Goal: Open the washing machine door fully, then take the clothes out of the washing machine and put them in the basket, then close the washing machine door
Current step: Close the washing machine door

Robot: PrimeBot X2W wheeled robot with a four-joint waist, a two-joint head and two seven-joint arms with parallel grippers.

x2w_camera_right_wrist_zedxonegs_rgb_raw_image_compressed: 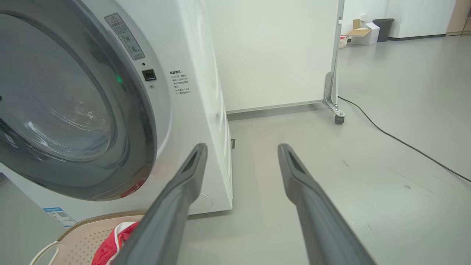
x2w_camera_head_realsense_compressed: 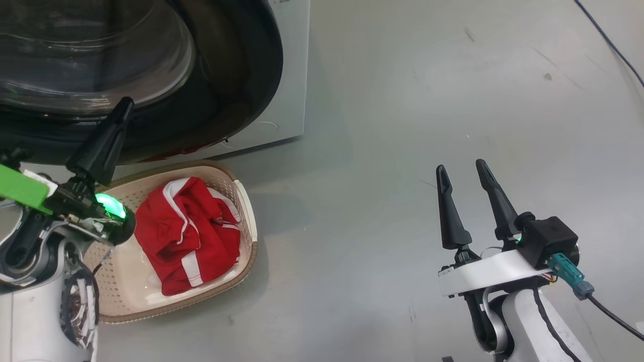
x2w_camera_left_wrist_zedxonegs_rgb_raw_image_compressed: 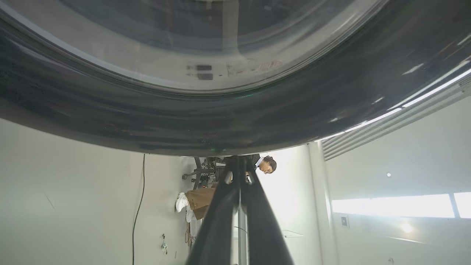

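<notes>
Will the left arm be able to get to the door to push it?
Probably yes. The tip of the shut left gripper sits right at the black rim of the door, with nothing between them.

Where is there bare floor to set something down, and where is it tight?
Free: the floor between the basket and the right gripper, and right of the washing machine. Crowded: beneath the washing machine door, where the basket holding the clothes and the left gripper sit.
</notes>
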